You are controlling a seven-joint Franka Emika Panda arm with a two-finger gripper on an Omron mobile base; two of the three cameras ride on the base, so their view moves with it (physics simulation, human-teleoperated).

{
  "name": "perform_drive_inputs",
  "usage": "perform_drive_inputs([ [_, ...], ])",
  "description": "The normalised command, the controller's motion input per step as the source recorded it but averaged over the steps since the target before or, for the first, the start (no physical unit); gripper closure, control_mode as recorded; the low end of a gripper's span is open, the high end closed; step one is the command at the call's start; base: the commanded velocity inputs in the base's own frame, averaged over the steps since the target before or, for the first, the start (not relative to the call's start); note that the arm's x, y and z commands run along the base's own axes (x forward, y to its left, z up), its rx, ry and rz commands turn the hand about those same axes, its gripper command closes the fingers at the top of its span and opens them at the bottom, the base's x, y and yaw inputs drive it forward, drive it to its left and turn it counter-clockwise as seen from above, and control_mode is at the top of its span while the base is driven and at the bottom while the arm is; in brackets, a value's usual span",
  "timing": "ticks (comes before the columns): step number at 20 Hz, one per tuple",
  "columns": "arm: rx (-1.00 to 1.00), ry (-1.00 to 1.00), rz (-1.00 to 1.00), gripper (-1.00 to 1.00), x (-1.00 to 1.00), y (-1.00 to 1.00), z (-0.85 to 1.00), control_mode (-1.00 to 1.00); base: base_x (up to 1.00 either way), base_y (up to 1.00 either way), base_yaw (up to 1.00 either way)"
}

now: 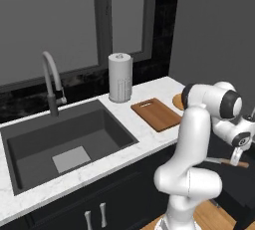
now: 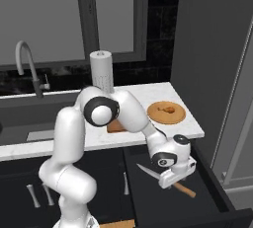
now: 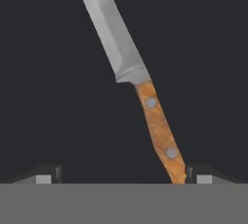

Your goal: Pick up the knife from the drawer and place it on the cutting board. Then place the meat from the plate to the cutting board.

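Note:
The knife (image 3: pixel 145 97) lies on the black floor of the open drawer (image 2: pixel 153 200), its grey blade pointing away and its wooden handle close to the right fingertip (image 3: pixel 201 175). My gripper (image 2: pixel 169 181) hovers low over the knife (image 2: pixel 184 188), open and holding nothing, with the handle's end between the fingers. From the left, the gripper (image 1: pixel 238 155) hangs just above the knife handle (image 1: pixel 234 163). The cutting board (image 1: pixel 156 114) lies bare on the counter. The plate (image 2: pixel 159 116) sits to its right and carries the meat (image 2: pixel 169 108).
A sink (image 1: pixel 30 142) with a curved faucet (image 1: pixel 51 82) takes up the counter's left. A paper towel roll (image 1: pixel 120 77) stands behind the board. A tall dark wall (image 2: pixel 217 49) borders the counter on the right. Cabinet doors with silver handles (image 1: pixel 94 216) are below.

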Motion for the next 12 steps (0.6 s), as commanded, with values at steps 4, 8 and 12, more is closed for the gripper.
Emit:
perform_drive_inputs([
  [4, 0.0, 0.0, 0.03, -1.0, 0.25, -0.06, -0.31, -1.0, 0.0, 0.0, 0.0],
  [8, 0.0, 0.0, 0.02, -1.0, 0.24, -0.07, -0.31, -1.0, 0.0, 0.0, 0.0],
  [12, 0.0, 0.0, 0.03, -1.0, 0.15, -0.09, -0.32, -1.0, 0.0, 0.0, 0.0],
])
